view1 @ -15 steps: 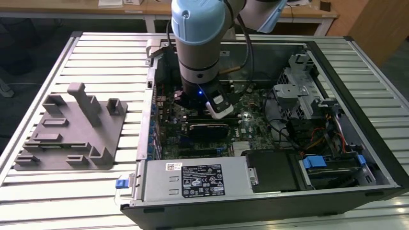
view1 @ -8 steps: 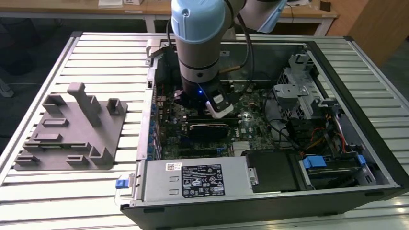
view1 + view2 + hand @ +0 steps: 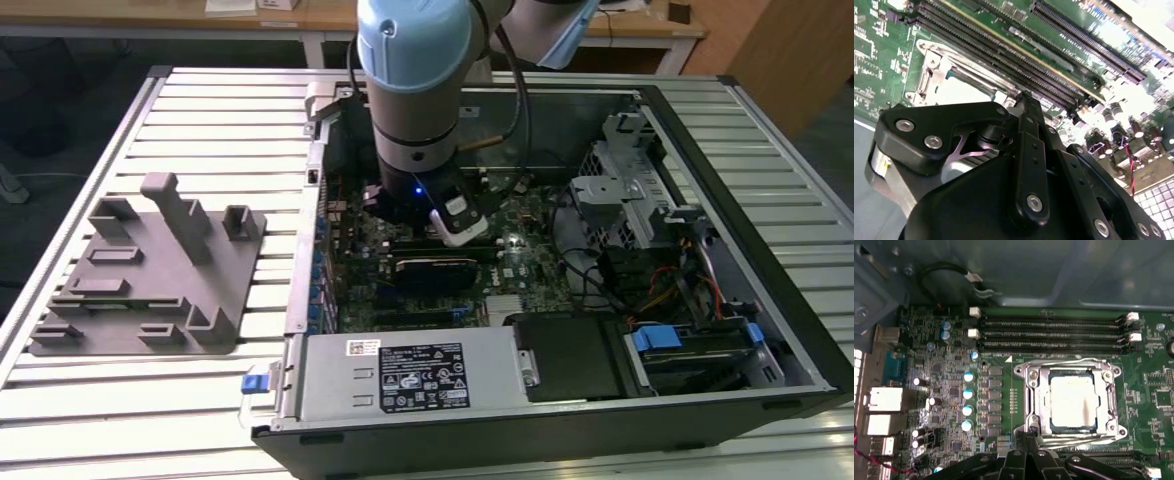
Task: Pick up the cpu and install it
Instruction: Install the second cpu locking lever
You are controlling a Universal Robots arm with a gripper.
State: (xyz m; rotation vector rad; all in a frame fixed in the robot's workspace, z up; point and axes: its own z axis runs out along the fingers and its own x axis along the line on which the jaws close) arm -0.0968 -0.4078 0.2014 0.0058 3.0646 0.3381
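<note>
Silver-grey and pale at the rim, the cpu (image 3: pixel 1074 402) is lying flat in its socket frame (image 3: pixel 1029 400) on the green motherboard (image 3: pixel 1154 390), just beside the gripper (image 3: pixel 1030 436), whose fingers are sitting pressed together at the socket's edge, holding nothing. I judge the chip light, stiff, smooth and fragile underneath, so it is asking for a grip on opposite edges, never across the lid. Counting: one cpu, one socket, more than four memory slots (image 3: pixel 1054 332) and four blue-topped capacitors (image 3: pixel 968 401) standing in a line. Outside the case (image 3: pixel 747 240), one grey fixture tray (image 3: pixel 147 270) is resting on the slatted table (image 3: pixel 200 120).
</note>
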